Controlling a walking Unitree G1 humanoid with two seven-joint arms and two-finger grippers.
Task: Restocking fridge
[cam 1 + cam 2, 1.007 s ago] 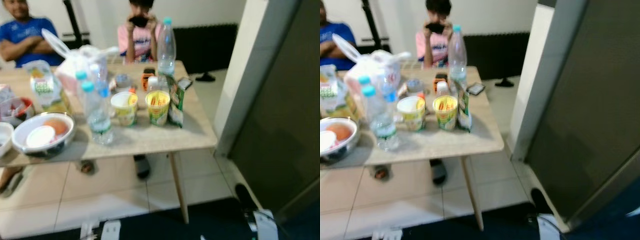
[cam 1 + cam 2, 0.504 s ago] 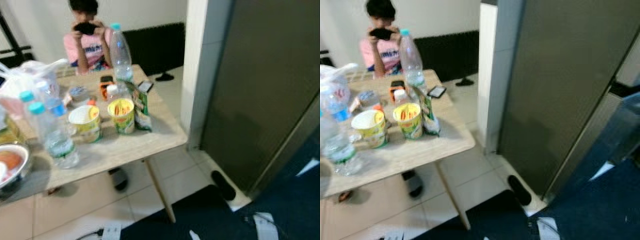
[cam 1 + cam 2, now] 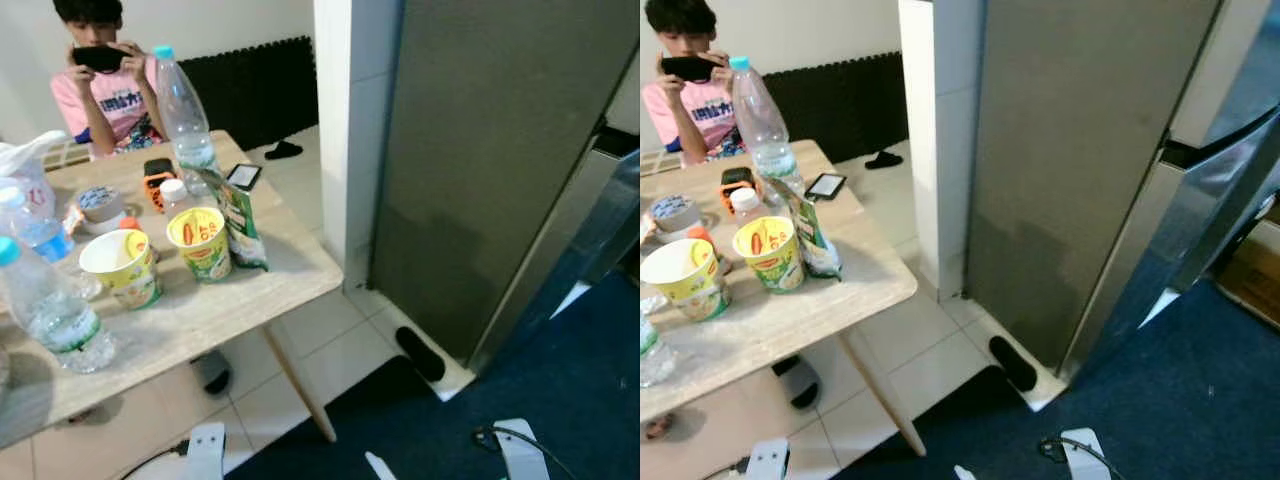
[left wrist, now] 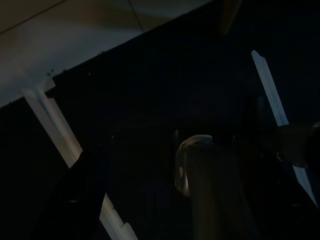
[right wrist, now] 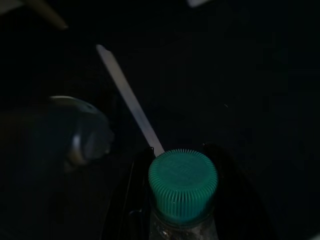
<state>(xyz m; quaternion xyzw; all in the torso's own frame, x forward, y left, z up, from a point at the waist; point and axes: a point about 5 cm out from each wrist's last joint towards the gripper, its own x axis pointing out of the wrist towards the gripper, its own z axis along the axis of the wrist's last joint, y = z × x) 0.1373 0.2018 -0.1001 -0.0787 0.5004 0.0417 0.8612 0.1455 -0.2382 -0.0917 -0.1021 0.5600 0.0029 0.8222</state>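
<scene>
The fridge [image 3: 1095, 170] stands to the right of the table, its grey side panel facing me and its steel front [image 3: 1225, 190] angled away at the right edge. In the right wrist view my right gripper [image 5: 181, 151] is shut on a clear water bottle with a green ribbed cap [image 5: 183, 182], a black finger [image 5: 134, 200] on each side of its neck. The left wrist view is very dark; my left gripper [image 4: 150, 165] hangs over blue carpet. On the wooden table [image 3: 210, 310] stand a tall water bottle [image 3: 182, 110], two cup noodles [image 3: 198, 240], and a green snack bag [image 3: 240, 220].
A person [image 3: 100, 90] sits behind the table holding a phone. A smaller water bottle [image 3: 50, 310] stands at the table's near left. A white pillar [image 3: 350, 130] adjoins the fridge. A black slipper [image 3: 420, 352] lies on the tiles at the fridge's foot, beside blue carpet [image 3: 570, 400].
The whole picture has swung right: the table slid to the left of the view and the fridge's side and steel front came into view. Things on the table have not moved.
</scene>
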